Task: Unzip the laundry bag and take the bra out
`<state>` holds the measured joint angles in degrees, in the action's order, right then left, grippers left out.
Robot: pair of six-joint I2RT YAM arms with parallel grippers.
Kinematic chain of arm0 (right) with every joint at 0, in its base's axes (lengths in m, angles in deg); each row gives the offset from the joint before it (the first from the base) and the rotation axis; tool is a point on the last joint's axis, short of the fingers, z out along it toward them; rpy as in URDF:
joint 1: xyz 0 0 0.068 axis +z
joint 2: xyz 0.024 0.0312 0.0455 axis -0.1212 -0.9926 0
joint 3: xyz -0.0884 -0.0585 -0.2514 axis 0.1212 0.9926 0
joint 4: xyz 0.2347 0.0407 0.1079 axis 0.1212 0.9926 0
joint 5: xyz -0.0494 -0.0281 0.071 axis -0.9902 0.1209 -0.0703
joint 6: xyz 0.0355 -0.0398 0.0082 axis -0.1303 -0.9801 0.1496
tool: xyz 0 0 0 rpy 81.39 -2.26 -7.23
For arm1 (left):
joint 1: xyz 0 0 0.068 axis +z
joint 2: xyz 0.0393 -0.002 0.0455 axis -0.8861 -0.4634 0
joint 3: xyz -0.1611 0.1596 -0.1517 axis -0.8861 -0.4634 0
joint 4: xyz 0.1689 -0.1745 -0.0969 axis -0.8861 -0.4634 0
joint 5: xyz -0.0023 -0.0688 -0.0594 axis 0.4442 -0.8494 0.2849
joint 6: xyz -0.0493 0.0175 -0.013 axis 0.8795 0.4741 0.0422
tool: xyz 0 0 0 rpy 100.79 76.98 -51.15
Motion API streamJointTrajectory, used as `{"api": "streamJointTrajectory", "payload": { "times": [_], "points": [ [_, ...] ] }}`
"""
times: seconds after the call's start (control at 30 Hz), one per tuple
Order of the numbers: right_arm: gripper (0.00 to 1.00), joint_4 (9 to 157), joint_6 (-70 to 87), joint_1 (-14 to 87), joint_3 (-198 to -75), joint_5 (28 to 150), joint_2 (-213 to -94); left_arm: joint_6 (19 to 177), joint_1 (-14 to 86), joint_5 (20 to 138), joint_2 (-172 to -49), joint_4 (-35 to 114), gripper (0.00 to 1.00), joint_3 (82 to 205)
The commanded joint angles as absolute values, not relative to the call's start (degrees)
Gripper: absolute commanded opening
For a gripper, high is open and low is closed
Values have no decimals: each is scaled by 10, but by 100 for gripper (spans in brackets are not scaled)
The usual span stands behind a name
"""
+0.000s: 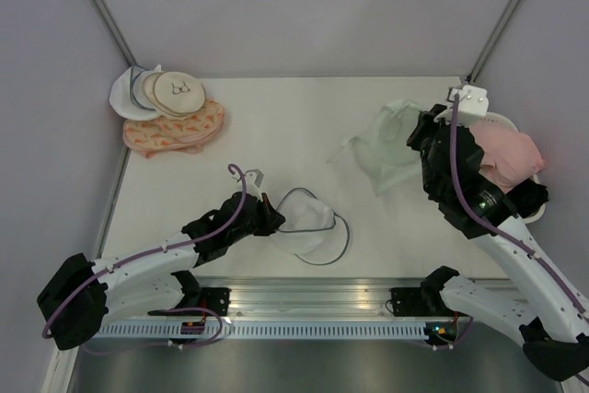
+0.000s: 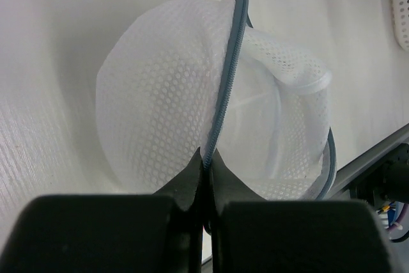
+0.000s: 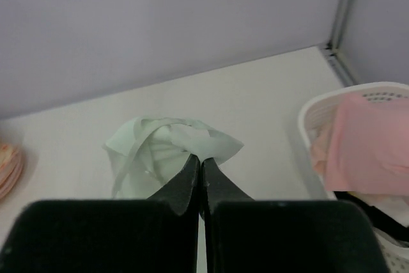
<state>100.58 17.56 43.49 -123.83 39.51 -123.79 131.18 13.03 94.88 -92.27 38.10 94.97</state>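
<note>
Laundry bag (image 1: 311,225): white mesh, lying at the front centre of the table (image 1: 276,126), mouth gaping, grey-blue zipper (image 2: 225,91) run open along the rim. No garment seen inside through the mesh.

Left gripper (image 2: 206,165): jaws pressed together, pinching the bag's zipper edge at its near-left side.

Bra (image 1: 388,143): pale mint, out of the bag and well apart from it, toward the back right of the table.

Right gripper (image 3: 202,162): jaws closed tight on a fold of the bra, fabric bunched at the tips. Cannot tell whether the bra rests on the table.

White basket (image 1: 502,120) just right of the bra, pink garment (image 1: 508,156) in it. Stacked discs (image 1: 170,91) and pink patterned bag (image 1: 179,131) at back left
</note>
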Motion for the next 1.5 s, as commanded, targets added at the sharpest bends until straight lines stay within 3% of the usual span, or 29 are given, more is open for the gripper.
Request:
{"api": "streamJointTrajectory", "payload": {
  "times": [0.0,0.33,0.57,0.87,1.23,1.47],
  "points": [
    [0,1011,161,376,-1290,310,-1235,1323,131,954,-925,397,2,957],
    [0,1035,216,174,-1396,359,-1328,1316,133,936,-913,380,2,963],
    [0,1022,348,-47,-1416,574,-1450,1311,135,925,-902,358,2,970],
    [0,905,398,-104,-1497,796,-1553,1307,137,926,-897,340,2,986],
    [0,918,411,-136,-1567,775,-1587,1302,139,923,-926,333,2,999],
    [0,995,442,-142,-1367,615,-1459,1306,139,911,-934,347,2,995]
  ]
}}
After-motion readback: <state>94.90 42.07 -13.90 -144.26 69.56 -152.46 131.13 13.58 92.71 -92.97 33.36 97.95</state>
